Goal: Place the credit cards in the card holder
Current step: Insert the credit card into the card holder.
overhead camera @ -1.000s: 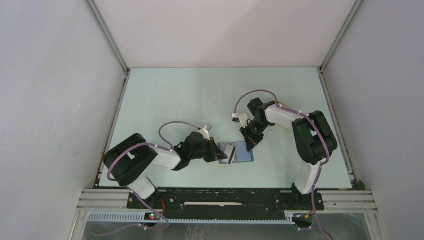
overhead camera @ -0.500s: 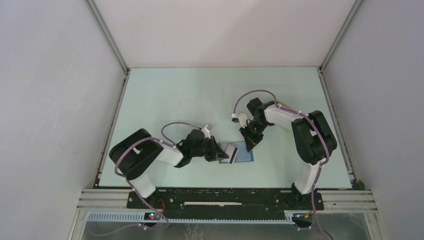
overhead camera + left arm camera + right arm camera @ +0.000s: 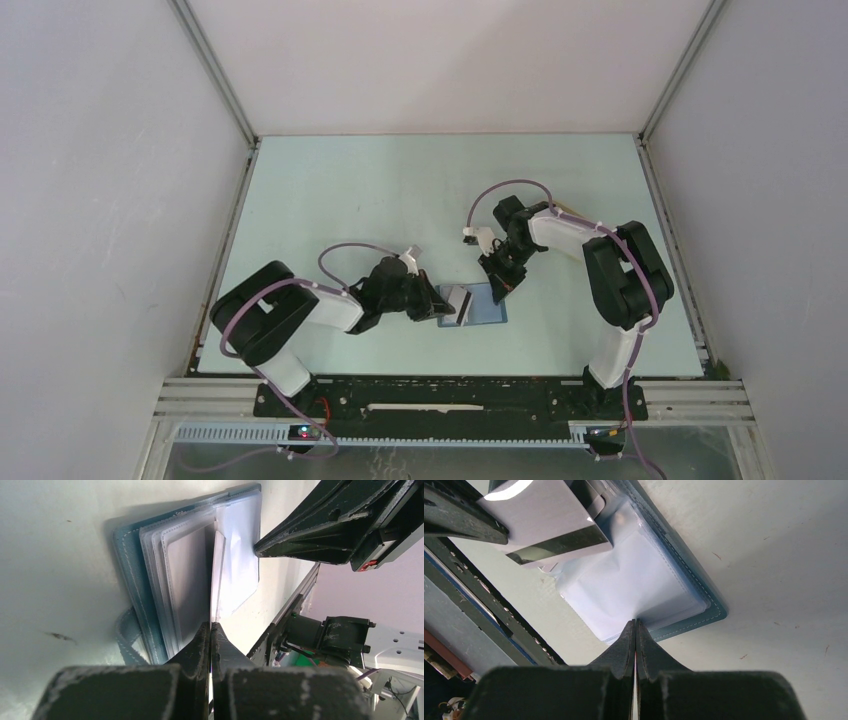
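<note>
Two arms work over a pale green table (image 3: pixel 380 190) boxed in by plain white walls (image 3: pixel 450 60), and on it are the card holder (image 3: pixel 487 308) and one credit card (image 3: pixel 459 300). The holder lies open and flat, blue cover down, its clear sleeves (image 3: pixel 187 575) fanned upward.

On the holder's left side, the left gripper (image 3: pixel 441 304) is clenched. Its two fingers (image 3: pixel 202 645) are pressed together on the near edge of the credit card, with no gap showing between them. The card stands on edge above the sleeves. Its far end reaches in over the holder's middle, where the sleeve stack meets the white page. In the right wrist view it shows a grey face with a dark stripe along one edge.

At the holder's far right edge, the right gripper (image 3: pixel 500 287) is also closed, fingers (image 3: pixel 624 645) flat against each other. Their tips rest on the outer rim of the topmost clear sleeve, just inside the blue stitched border. Whether they pinch the plastic or only press on it cannot be told.
</note>
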`<action>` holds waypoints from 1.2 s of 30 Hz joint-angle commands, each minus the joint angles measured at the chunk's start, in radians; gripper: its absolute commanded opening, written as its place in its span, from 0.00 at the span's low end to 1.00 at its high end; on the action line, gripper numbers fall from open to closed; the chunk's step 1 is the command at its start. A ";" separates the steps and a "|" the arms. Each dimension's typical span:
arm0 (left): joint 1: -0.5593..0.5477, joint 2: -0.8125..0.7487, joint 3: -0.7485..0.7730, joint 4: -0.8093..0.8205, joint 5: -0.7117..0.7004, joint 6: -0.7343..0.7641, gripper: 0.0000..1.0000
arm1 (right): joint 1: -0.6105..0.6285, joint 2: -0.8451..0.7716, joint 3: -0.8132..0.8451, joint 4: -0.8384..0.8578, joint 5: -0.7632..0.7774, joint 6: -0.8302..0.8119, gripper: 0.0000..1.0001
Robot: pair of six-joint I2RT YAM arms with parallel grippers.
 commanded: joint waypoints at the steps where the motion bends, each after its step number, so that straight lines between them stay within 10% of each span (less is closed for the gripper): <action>1: 0.010 -0.040 -0.019 -0.095 -0.053 0.040 0.01 | 0.013 -0.008 0.032 0.012 0.008 0.010 0.03; 36: 0.009 -0.006 0.045 -0.159 -0.028 0.080 0.01 | 0.012 -0.010 0.035 0.007 0.008 0.010 0.03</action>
